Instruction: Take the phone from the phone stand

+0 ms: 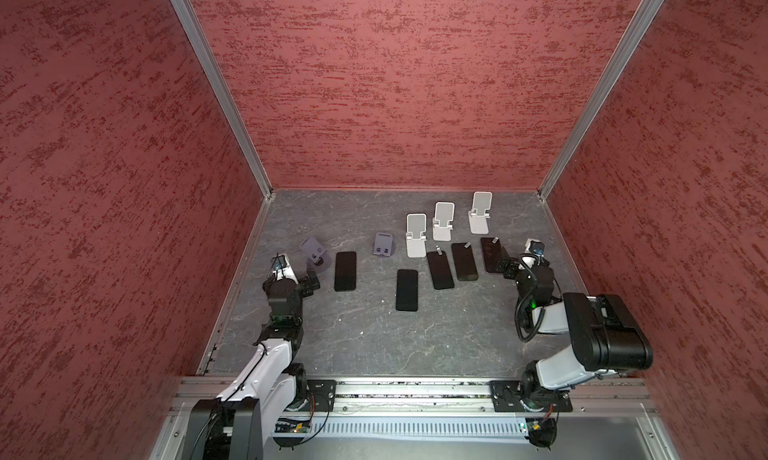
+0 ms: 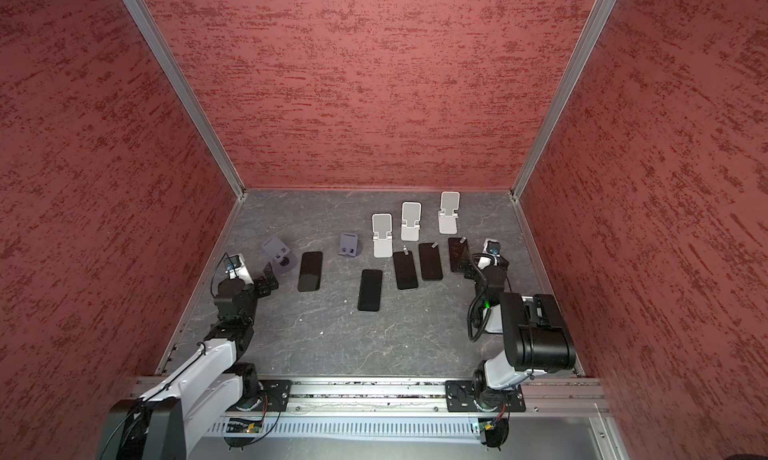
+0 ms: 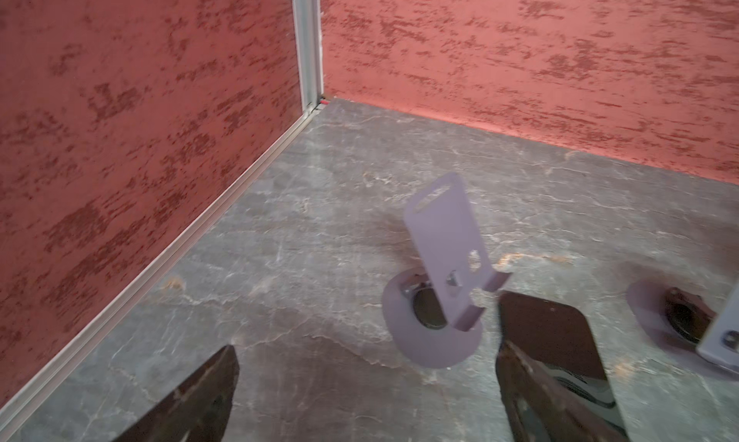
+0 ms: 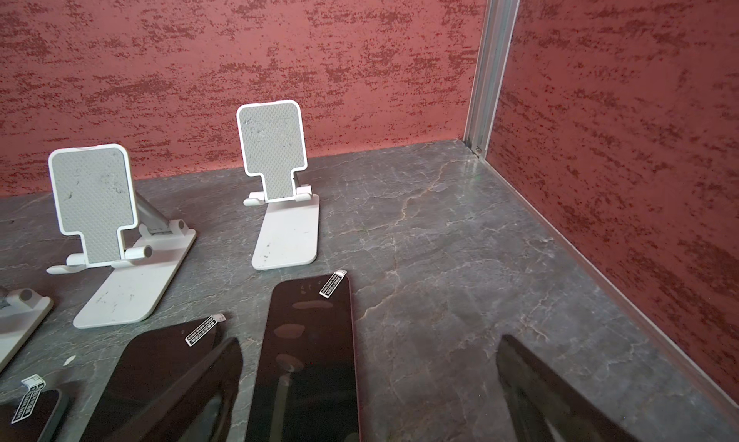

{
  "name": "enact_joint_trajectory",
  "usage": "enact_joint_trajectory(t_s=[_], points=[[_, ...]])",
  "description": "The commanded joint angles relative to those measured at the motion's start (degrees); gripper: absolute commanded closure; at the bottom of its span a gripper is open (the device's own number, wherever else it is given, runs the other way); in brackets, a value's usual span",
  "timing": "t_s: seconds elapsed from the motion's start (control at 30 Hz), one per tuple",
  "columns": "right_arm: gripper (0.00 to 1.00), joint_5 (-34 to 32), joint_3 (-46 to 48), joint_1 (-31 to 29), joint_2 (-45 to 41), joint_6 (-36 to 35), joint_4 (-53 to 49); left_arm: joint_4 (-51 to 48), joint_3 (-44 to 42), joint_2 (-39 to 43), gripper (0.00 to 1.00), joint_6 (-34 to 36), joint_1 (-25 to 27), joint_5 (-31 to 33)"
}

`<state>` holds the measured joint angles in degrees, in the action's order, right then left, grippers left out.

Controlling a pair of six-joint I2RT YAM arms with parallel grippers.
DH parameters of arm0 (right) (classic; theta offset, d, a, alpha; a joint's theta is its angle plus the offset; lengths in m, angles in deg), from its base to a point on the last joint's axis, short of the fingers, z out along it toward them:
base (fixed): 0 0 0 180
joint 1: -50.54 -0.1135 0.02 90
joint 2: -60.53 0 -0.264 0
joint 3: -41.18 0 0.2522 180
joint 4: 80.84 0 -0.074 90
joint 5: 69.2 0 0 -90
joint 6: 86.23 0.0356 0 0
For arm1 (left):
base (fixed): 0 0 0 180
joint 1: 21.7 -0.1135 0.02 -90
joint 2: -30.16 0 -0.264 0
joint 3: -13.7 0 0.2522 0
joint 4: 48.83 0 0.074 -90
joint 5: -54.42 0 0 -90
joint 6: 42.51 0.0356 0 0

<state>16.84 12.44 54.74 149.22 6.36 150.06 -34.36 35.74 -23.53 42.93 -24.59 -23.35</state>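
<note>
Grey marbled tabletop (image 1: 353, 341) carries five black glass-faced phones (image 1: 407, 290) lying flat before the bare white plastic folding stands (image 1: 416, 235) and purple-grey metal stands (image 1: 383, 244), with left gripper (image 1: 311, 281) and right gripper (image 1: 505, 266) flanking them, jaws spread wide, holding nothing.

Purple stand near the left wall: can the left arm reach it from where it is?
Probably yes. The open left tool sits right beside the purple stand, with nothing between them. The nearest phone lies flat to one side, out of the way.
</note>
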Motion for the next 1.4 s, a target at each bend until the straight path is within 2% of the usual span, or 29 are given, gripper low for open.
enact_joint_trajectory(t_s=[0.0,0.33,0.57,0.63,0.7,0.83,0.87,1.37], points=[[0.01,1.2,-0.7,0.0,-0.1,0.2,2.4,13.0,-0.4,-3.6,0.01,-1.1,-1.1,-5.7],[0.01,1.3,-0.7,0.0,-0.2,0.3,2.2,25.5,4.5,-20.7,0.0,-0.9,-1.1,-6.9],[0.01,1.4,-0.7,0.0,-0.1,0.3,2.2,38.3,6.1,-35.1,0.01,1.6,0.4,-7.4],[0.01,1.4,-0.7,0.0,-0.1,0.2,2.1,31.8,7.7,-33.2,0.01,1.6,0.8,-6.7],[0.01,1.4,-0.7,-0.1,-0.2,0.2,2.2,31.9,8.9,-34.3,0.01,1.9,1.2,-5.7],[0.01,1.5,-0.8,-0.1,-0.1,0.2,2.1,23.7,12.8,-34.1,0.01,3.0,2.7,-4.3],[0.01,1.5,-0.8,-0.1,-0.1,0.2,2.1,25.9,12.4,-34.7,0.01,3.5,2.9,-4.1],[0.01,1.4,-0.7,0.0,-0.1,0.2,2.2,25.0,12.6,-34.5,0.01,3.2,2.9,-4.1]])
